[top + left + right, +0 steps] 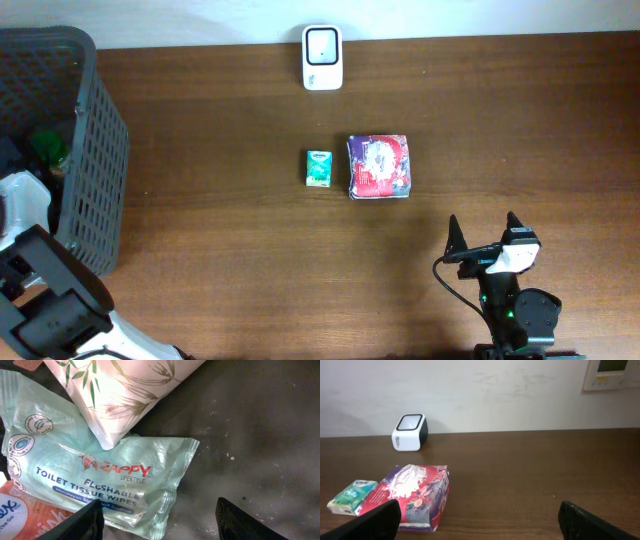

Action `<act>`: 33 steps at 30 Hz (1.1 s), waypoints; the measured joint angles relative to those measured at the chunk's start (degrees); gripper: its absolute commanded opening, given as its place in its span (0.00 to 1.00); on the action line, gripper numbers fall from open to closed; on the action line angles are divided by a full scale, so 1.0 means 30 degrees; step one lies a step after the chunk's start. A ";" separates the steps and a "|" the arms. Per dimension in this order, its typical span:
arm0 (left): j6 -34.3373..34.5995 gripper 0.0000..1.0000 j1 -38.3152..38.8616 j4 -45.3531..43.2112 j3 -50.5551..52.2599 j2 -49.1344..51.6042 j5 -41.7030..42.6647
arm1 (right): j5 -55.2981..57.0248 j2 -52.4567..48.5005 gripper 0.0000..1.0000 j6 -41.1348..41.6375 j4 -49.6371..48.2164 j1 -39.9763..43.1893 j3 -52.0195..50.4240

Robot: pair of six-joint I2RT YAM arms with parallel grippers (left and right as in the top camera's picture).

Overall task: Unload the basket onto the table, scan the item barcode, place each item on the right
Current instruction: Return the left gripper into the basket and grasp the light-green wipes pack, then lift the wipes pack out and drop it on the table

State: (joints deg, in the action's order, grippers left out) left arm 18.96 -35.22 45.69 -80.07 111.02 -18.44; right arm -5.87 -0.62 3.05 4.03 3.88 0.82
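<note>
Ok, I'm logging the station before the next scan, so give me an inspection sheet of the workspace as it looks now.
Surface: brown wooden table, no spills seen.
Job's things: white scanner at the far edge by the wall; green packet and red-purple pack lying side by side mid-table.
Clutter: dark basket at the left edge holding a wipes pack, a leaf-print pack lying across it, an orange pack beside.
Pincers: left pincer open over the wipes pack, holding nothing; right pincer open and empty near the front edge.
Cables: black cable looping beside the right arm.
Surroundings: pale wall behind the table, with a wall panel at upper right.
</note>
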 measured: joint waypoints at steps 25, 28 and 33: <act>0.3213 0.00 -0.1158 0.0984 0.0182 -0.0087 -0.1880 | 0.0000 0.0000 0.99 -0.0007 0.0000 0.0000 0.0000; 0.3271 0.00 0.0102 0.0911 -0.0262 -0.2055 -0.1938 | 0.0000 0.0000 0.99 -0.0007 0.0000 0.0000 0.0000; 0.3490 0.00 0.2878 -0.0277 -0.0954 -0.6040 -0.2033 | 0.0000 0.0000 0.99 -0.0007 0.0000 0.0000 0.0000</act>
State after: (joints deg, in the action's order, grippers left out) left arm 29.43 -26.59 44.86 -82.94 92.90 -24.53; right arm -5.87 -0.62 3.03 4.03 3.88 0.82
